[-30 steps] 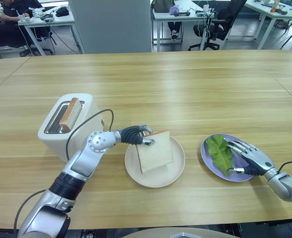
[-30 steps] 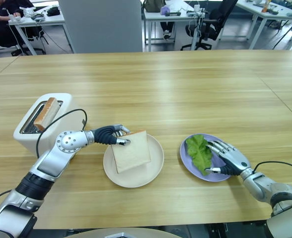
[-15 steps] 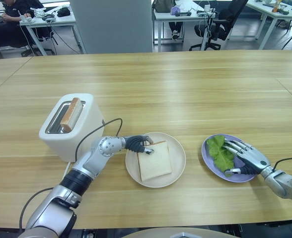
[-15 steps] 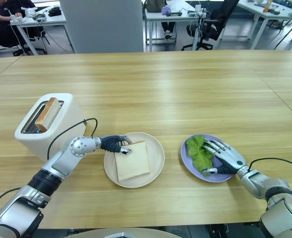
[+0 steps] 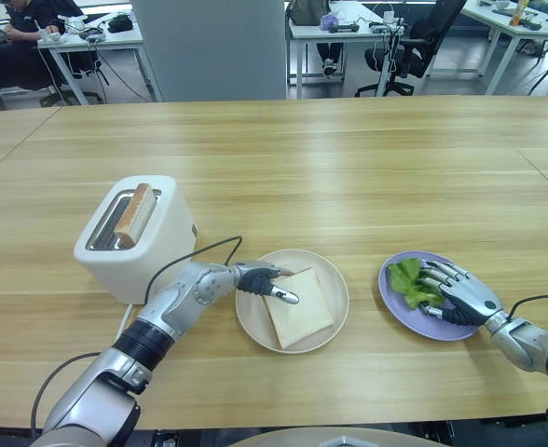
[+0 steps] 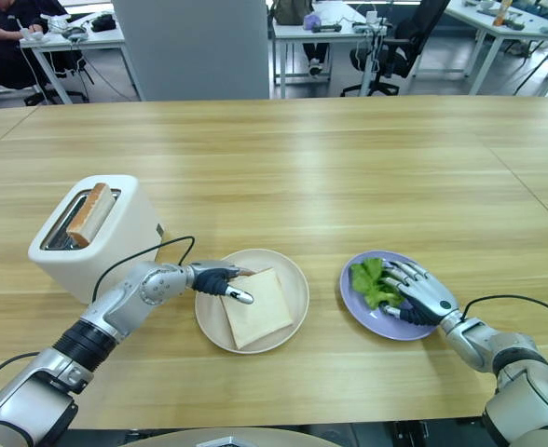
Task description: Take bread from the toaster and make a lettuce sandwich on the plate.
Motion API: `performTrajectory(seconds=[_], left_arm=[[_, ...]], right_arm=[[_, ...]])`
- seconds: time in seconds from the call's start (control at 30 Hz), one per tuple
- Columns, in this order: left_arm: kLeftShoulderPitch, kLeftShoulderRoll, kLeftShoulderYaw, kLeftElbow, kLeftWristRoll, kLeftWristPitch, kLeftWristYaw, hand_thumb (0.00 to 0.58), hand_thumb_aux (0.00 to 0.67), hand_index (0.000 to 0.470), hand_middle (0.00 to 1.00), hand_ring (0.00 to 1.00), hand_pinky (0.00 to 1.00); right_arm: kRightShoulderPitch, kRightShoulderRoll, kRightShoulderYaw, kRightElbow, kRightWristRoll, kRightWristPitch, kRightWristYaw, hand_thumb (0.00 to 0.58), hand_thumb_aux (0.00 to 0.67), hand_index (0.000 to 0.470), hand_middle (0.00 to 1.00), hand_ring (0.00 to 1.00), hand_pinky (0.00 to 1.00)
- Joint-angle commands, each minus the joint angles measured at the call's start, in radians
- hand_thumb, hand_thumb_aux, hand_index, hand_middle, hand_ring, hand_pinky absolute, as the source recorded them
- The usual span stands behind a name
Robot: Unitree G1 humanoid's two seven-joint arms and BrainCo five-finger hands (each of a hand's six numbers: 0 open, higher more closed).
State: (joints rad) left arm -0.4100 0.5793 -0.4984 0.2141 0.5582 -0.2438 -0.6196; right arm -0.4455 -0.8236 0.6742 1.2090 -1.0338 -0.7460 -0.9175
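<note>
- Toaster (image 5: 157, 251): white, two-slot, far left of the wooden worktop (image 5: 349, 168), upright, its long side running away from the robot.
- Bread in toaster (image 5: 131, 215): one browned slice standing in the right-hand slot, top edge sticking out above it. Other slot looks dark, can't tell what's in it.
- Left robot hand (image 5: 260, 281): low over the worktop between toaster and beige plate, forearm coming in from bottom left. Fingers stretched out fairly straight across the plate's left rim, holding nothing. Longest fingertip hovers over the left edge of the slice on the plate.
- Beige plate (image 5: 322, 268): round, centre-front of the worktop, just right of the toaster and apart from it.
- Bread on plate (image 5: 299, 307): one pale slice lying flat, turned slightly so a corner points at the robot, sitting a bit towards the plate's near side.
- Purple plate (image 5: 414, 321): smaller, right of the beige plate with a gap of bare wood between them.
- Lettuce (image 5: 406, 282): green leaf bunched up on the left half of the purple plate, resting on it.
- Right robot hand (image 5: 456, 293): over the right half of the purple plate, palm down, fingers open over the leaf's right side w/ thumb on the near side, not pinching the lettuce.
- Bkgd: grey pillar (image 5: 209, 47) and office desks beyond the worktop's far edge.
</note>
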Motion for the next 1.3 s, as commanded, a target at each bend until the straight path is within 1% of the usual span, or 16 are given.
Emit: performTrajectory(seconds=[0.03,0.2,0.37,0.4,0.43,0.53,0.63,0.77,0.9,0.93,0.97,1.0,1.03,1.1,1.3], left_arm=[[0.012,0.024,-0.002,-0.063,0.051,-0.013,0.009,0.000,0.000,0.000,1.00,1.00,1.00],[0.029,0.066,0.025,-0.144,0.092,-0.008,0.019,0.000,0.000,0.000,1.00,1.00,1.00],[0.068,0.107,0.069,-0.244,0.103,0.006,0.023,0.000,0.000,0.000,1.00,1.00,1.00],[0.080,0.112,0.078,-0.262,0.103,0.009,0.024,0.000,0.000,0.000,0.96,0.96,0.96],[0.091,0.115,0.084,-0.277,0.103,0.013,0.024,0.000,0.000,0.000,0.96,0.96,0.96],[0.122,0.117,0.099,-0.305,0.108,0.022,0.028,0.000,0.000,0.000,0.94,0.94,0.94],[0.140,0.115,0.106,-0.319,0.112,0.029,0.031,0.000,0.000,0.000,0.88,0.88,0.88],[0.156,0.118,0.121,-0.334,0.109,0.035,0.031,0.000,0.000,0.000,0.85,0.85,0.85],[0.181,0.118,0.146,-0.365,0.103,0.045,0.032,0.000,0.000,0.000,0.80,0.80,0.80],[0.187,0.118,0.150,-0.372,0.101,0.047,0.033,0.000,0.000,0.000,0.79,0.79,0.79],[0.194,0.117,0.153,-0.380,0.102,0.049,0.033,0.000,0.000,0.000,0.79,0.79,0.79],[0.204,0.116,0.155,-0.388,0.101,0.050,0.033,0.000,0.000,0.000,0.79,0.79,0.79],[0.214,0.114,0.157,-0.396,0.100,0.051,0.033,0.000,0.000,0.000,0.76,0.76,0.76],[0.233,0.115,0.163,-0.411,0.098,0.052,0.032,0.000,0.000,0.000,0.75,0.75,0.75],[0.264,0.125,0.183,-0.432,0.090,0.053,0.031,0.000,0.000,0.000,0.73,0.73,0.73]], right_arm=[[-0.019,-0.037,-0.008,-0.039,0.011,-0.033,-0.024,0.580,0.670,0.460,0.00,0.00,0.00],[-0.048,-0.081,-0.044,-0.138,0.032,-0.078,-0.042,0.580,0.670,0.460,0.00,0.00,0.00],[-0.053,-0.120,-0.100,-0.277,0.066,-0.103,0.005,0.580,0.670,0.460,0.00,0.00,0.00],[-0.051,-0.121,-0.107,-0.287,0.071,-0.106,0.017,0.580,0.670,0.460,0.00,0.00,0.00],[-0.048,-0.121,-0.111,-0.290,0.072,-0.105,0.028,0.580,0.670,0.460,0.00,0.00,0.00],[-0.040,-0.105,-0.101,-0.258,0.062,-0.097,0.061,0.580,0.670,0.460,0.00,0.00,0.00],[-0.027,-0.088,-0.083,-0.193,0.049,-0.092,0.074,0.580,0.670,0.460,0.00,0.00,0.00],[-0.016,-0.074,-0.071,-0.127,0.056,-0.093,0.091,0.580,0.670,0.460,0.00,0.00,0.00],[-0.017,-0.046,-0.056,-0.067,0.062,-0.077,0.154,0.580,0.670,0.460,0.00,0.00,0.00],[-0.017,-0.039,-0.054,-0.054,0.063,-0.071,0.170,0.574,0.604,0.415,0.00,0.00,0.00],[-0.015,-0.032,-0.055,-0.039,0.068,-0.066,0.192,0.574,0.604,0.415,0.00,0.00,0.00],[-0.012,-0.030,-0.054,-0.032,0.069,-0.065,0.198,0.436,0.336,0.231,0.00,0.00,0.00],[-0.010,-0.029,-0.054,-0.029,0.070,-0.065,0.201,0.000,0.000,0.000,0.00,0.00,0.00],[-0.008,-0.031,-0.054,-0.028,0.073,-0.066,0.201,0.000,0.000,0.000,0.00,0.00,0.00],[-0.011,-0.037,-0.058,-0.032,0.079,-0.063,0.208,0.000,0.000,0.000,0.00,0.00,0.00]])
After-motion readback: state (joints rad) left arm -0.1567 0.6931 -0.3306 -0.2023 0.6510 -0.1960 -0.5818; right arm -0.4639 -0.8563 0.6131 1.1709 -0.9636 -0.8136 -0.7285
